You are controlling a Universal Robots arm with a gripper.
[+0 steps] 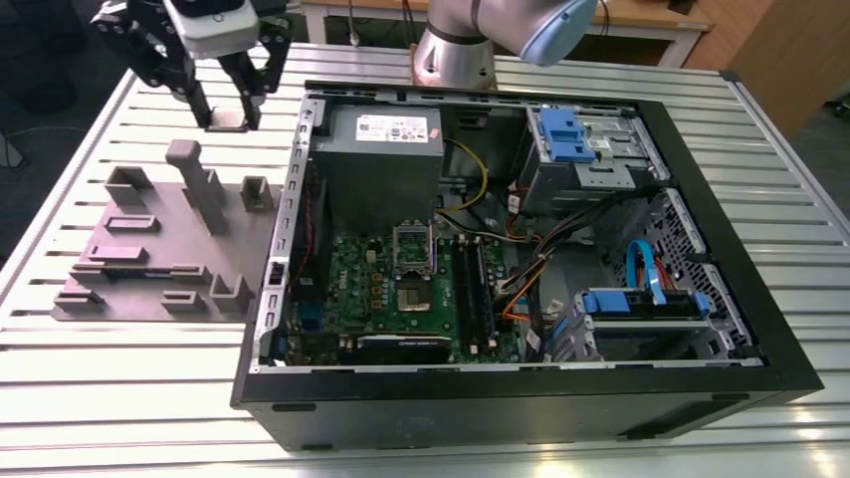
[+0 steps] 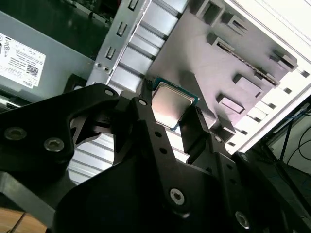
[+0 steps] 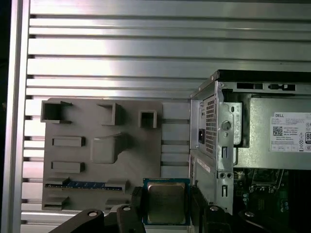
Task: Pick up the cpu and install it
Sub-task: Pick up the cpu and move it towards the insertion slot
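Note:
The cpu (image 1: 229,122), a small flat square chip with a shiny metal top, hangs in the air between the two black fingers of my gripper (image 1: 229,118), which is shut on it. In the exterior view this is at the upper left, above the slatted table, behind the grey-mauve tray (image 1: 146,249) and left of the open computer case (image 1: 531,398). Both wrist views show the cpu (image 2: 170,103) (image 3: 166,203) clamped by its edges, top face showing. The metal socket frame (image 1: 414,257) lies on the green motherboard (image 1: 352,284) inside the case.
The tray (image 3: 97,145) carries several upright blocks and slots. In the case are a grey power supply (image 1: 378,149), blue drive brackets (image 1: 564,134) and loose cables (image 1: 558,239). The arm's base (image 1: 459,50) stands behind the case. Slatted metal table (image 1: 133,398) all round.

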